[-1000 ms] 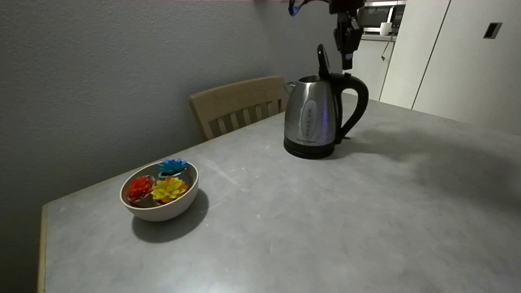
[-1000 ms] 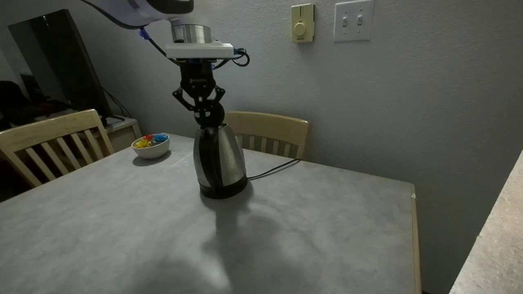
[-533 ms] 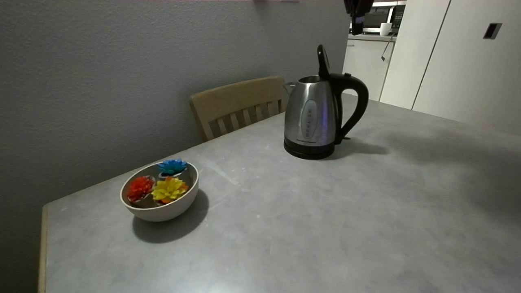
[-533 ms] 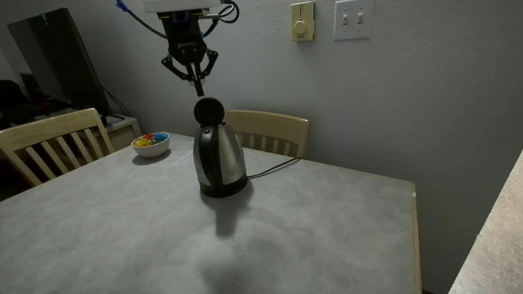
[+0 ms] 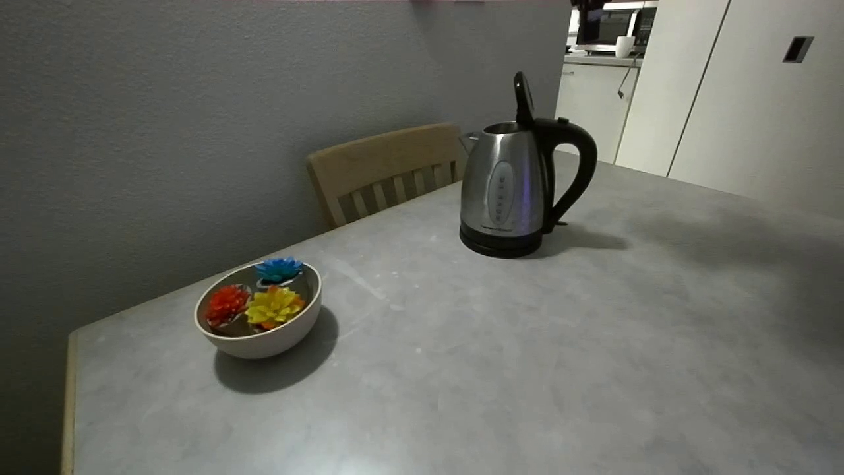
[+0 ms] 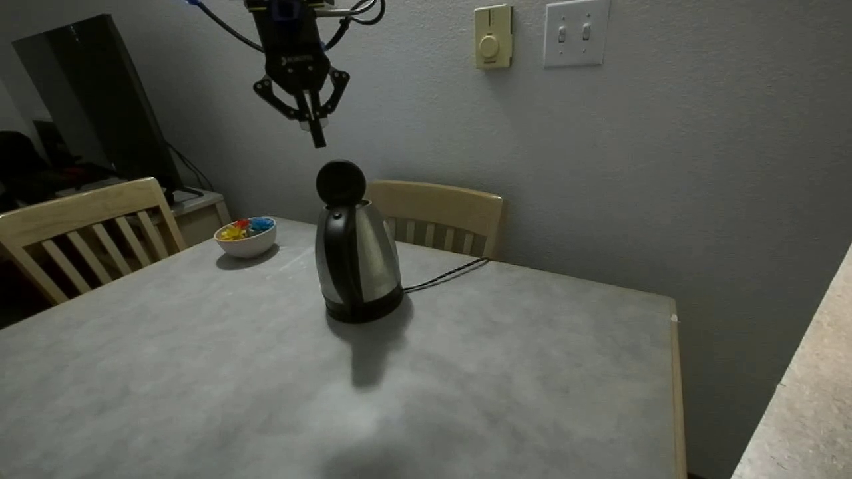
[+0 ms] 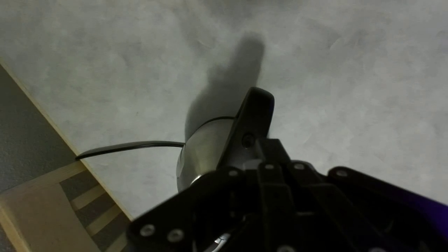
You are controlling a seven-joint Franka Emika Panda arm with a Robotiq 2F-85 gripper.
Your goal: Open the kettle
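The kettle (image 5: 478, 191) stands upright on the table in both exterior views, brushed steel with a black handle (image 5: 583, 161) and black base. Its black lid (image 5: 523, 99) is raised and stands nearly vertical above the open top; the lid also shows upright in an exterior view (image 6: 341, 181). My gripper (image 6: 318, 141) is above and slightly left of the lid there, apart from it, its fingers together and empty. In the wrist view the gripper's fingertips (image 7: 274, 145) overlap the kettle's handle and hide much of the kettle (image 7: 204, 150).
A white bowl (image 5: 277, 346) with red, yellow and blue flowers stands on the grey table (image 5: 422, 396). A wooden chair (image 5: 382, 152) is against the table edge by the wall. A power cord (image 6: 446, 276) runs from the kettle's base over the table edge.
My gripper has risen away from the kettle, moving up and to the left in an exterior view, and has nearly left the top of another. The kettle and its raised lid have not moved.
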